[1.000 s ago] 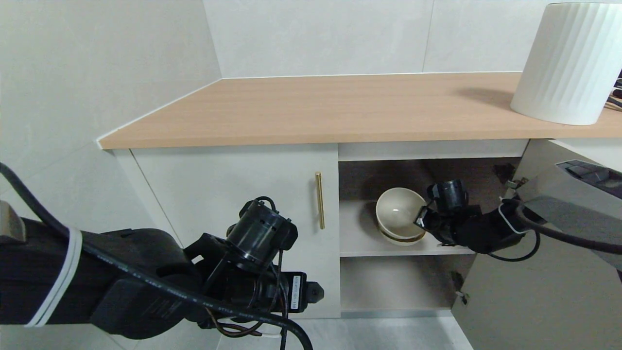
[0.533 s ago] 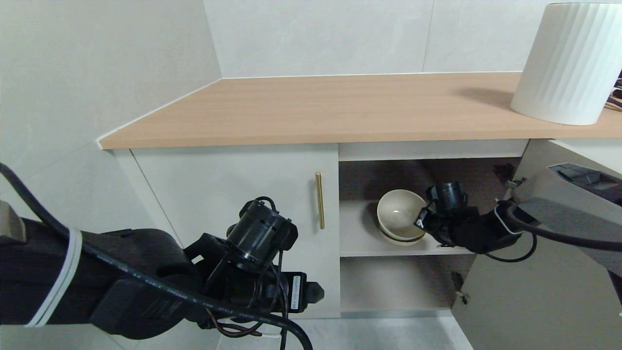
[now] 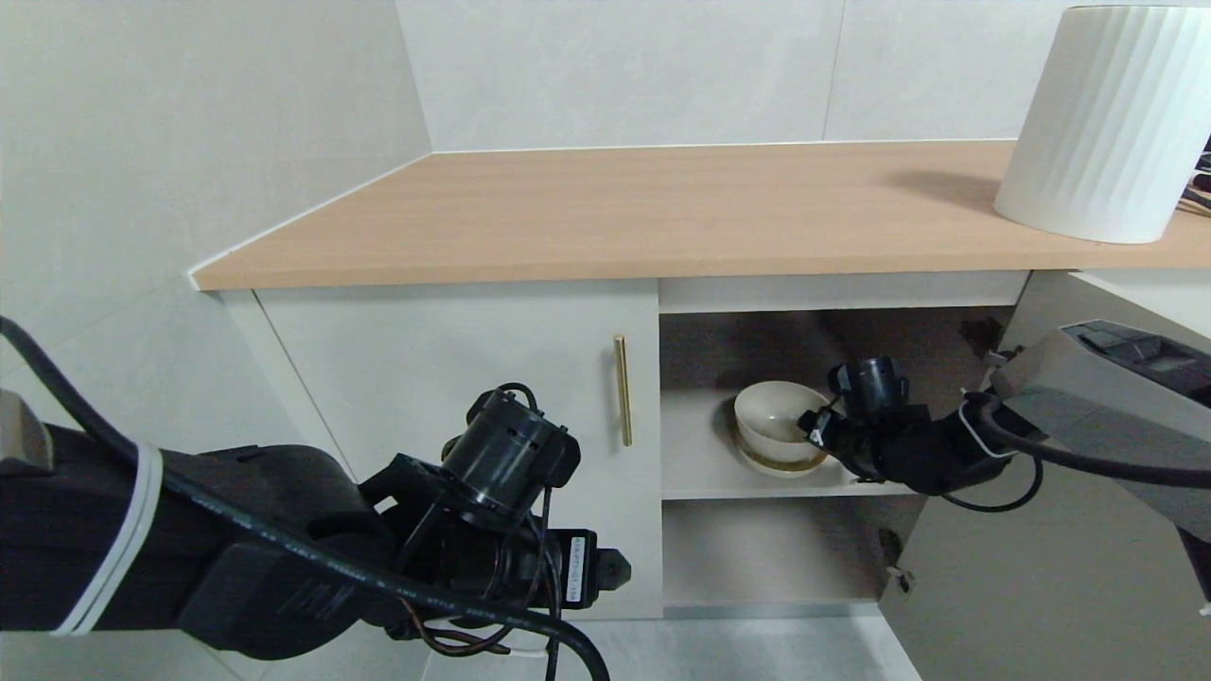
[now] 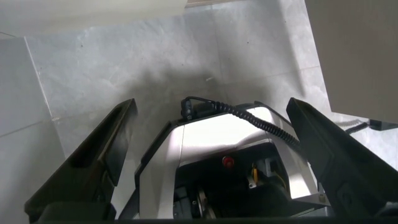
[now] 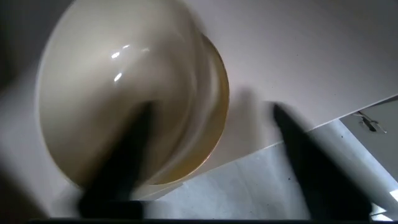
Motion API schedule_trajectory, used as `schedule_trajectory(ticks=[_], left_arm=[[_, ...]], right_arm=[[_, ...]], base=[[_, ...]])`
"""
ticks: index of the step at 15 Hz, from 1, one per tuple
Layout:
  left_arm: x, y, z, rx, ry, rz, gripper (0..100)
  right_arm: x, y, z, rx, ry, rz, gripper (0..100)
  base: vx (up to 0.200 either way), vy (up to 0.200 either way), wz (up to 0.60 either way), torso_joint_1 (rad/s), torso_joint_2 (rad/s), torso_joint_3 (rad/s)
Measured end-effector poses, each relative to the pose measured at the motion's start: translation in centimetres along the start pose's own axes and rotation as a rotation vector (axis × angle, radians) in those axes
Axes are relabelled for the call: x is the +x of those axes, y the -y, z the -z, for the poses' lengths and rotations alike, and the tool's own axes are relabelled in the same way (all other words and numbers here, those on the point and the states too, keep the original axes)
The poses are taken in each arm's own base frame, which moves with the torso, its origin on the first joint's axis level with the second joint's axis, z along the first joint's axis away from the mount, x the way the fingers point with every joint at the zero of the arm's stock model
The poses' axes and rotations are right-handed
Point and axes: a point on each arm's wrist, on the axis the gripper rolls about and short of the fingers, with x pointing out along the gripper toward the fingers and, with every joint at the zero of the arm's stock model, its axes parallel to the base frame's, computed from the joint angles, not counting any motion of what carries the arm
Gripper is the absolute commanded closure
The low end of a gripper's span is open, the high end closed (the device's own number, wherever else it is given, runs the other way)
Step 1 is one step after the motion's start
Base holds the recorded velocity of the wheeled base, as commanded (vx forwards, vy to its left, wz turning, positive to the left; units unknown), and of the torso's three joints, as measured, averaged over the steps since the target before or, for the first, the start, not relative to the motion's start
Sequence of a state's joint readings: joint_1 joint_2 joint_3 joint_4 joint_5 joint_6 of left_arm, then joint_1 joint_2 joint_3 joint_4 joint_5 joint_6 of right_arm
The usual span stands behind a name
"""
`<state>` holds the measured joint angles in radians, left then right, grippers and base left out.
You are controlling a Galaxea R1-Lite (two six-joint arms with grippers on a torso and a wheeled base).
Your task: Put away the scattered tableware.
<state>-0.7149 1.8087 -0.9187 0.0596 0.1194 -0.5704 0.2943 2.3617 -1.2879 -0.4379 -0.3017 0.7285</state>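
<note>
Your right end effector (image 3: 816, 427) is inside the open cabinet at the middle shelf (image 3: 695, 473). The cream bowl (image 3: 771, 421) sits on a shallow dish (image 3: 783, 464), left of the shelf's centre and close to its front edge. A strip of shelf shows between the stack and the closed left door (image 3: 454, 359). The open right door (image 3: 1041, 567) swings out just beside your right arm, so that side's tight. The fingers are spread, one over the bowl's inside and one outside the rim. Can't tell if either touches it. Your left end effector (image 4: 212, 106) hangs low in front of the closed door, spread wide, holding nothing.
</note>
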Motion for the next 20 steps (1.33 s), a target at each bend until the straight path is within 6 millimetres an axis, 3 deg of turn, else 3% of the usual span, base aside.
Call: schedule_trajectory(ticks=[5,8,10,12,16,20], left_arm=[[-0.1,-0.2,-0.2,-0.006,0.007,-0.001,0],[-1.6,-0.5,-0.8,-0.026,0.052,0.016,0],[-3.6,-1.0,-1.4,-0.043,0.111,0.036,0],[-6.5,-1.6,-1.9,-0.065,0.194,0.07,0],[-12.1,-4.0,-1.9,-0.068,0.357,0.098,0],[-14.7,-6.0,-1.5,-0.098,0.448,0.079,0]], right_arm=[[-0.5,0.3,0.2,-0.009,-0.017,0.008,0],[-3.5,0.2,-0.2,-0.045,-0.076,-0.031,0],[-7.1,-0.2,-0.6,-0.097,-0.133,-0.085,0],[-12.3,-0.6,-1.5,-0.171,-0.172,-0.157,0],[-22.8,1.6,-2.6,-0.337,-0.279,-0.203,0],[-29.8,2.9,-2.2,-0.429,-0.26,-0.333,0]], base=[[0.0,0.0,0.0,0.0,0.0,0.0],[0.0,0.0,0.0,0.0,0.0,0.0],[0.0,0.0,0.0,0.0,0.0,0.0],[0.0,0.0,0.0,0.0,0.0,0.0],[0.0,0.0,0.0,0.0,0.0,0.0],[0.0,0.0,0.0,0.0,0.0,0.0]])
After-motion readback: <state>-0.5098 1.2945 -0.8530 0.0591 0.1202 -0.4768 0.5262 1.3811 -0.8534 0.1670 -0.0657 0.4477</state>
